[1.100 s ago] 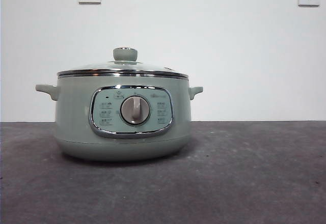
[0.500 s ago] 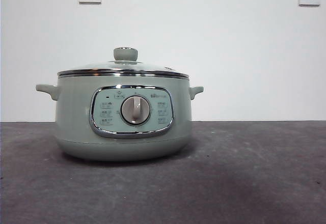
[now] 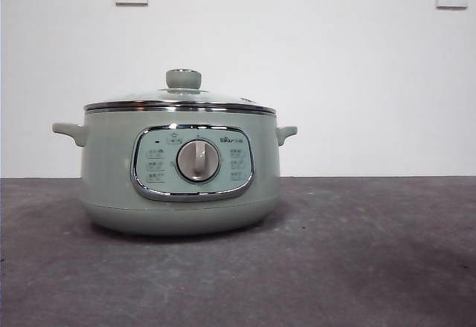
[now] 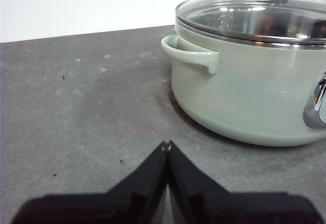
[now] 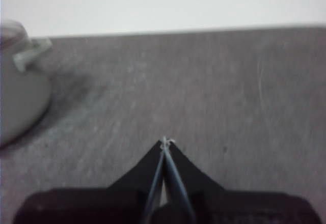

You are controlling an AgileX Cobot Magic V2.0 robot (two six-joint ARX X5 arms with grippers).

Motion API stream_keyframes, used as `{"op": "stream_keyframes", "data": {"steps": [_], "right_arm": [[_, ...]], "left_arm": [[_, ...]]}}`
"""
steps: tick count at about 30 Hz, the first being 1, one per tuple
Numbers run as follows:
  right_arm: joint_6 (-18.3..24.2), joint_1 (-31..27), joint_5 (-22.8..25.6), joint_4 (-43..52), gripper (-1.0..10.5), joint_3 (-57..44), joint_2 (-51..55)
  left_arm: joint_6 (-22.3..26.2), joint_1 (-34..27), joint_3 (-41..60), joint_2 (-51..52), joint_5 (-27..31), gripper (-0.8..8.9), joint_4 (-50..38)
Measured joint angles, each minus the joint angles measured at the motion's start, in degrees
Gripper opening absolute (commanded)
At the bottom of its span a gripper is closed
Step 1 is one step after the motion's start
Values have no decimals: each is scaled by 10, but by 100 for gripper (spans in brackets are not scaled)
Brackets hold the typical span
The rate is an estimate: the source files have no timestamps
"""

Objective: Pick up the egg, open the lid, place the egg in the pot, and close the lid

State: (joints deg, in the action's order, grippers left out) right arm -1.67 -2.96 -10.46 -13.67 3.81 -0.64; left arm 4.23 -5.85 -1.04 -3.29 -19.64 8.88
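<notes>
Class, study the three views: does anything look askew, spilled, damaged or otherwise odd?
Nothing looks damaged or spilled. The lid sits level on the pot. One oddity: no egg shows in any view. Both pincers, left and right, are shut and empty.

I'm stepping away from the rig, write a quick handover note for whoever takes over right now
Left claw: shut, holding nothing, low over the table beside the pot, apart from its side handle.
Right claw: shut, holding nothing, over bare table on the pot's other side.
Pot: upright on the table, the lid seated on its rim.
Egg: not visible in any view. There is a dark reddish shape under the glass, but I cannot tell what it is.
Done: unclear, check inside the pot.
Left: if no egg is inside, the whole sequence.
</notes>
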Motion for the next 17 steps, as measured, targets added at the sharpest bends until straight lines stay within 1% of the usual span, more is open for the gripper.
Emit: {"op": "stream_keyframes", "data": {"steps": [5, 17], "right_arm": [[-14, 0, 2, 14, 3, -16, 0], [-16, 0, 6, 13, 3, -16, 1]], "left_arm": [[0, 0, 0, -3, 0, -3, 0], [0, 0, 0, -4, 0, -4, 0]]}}
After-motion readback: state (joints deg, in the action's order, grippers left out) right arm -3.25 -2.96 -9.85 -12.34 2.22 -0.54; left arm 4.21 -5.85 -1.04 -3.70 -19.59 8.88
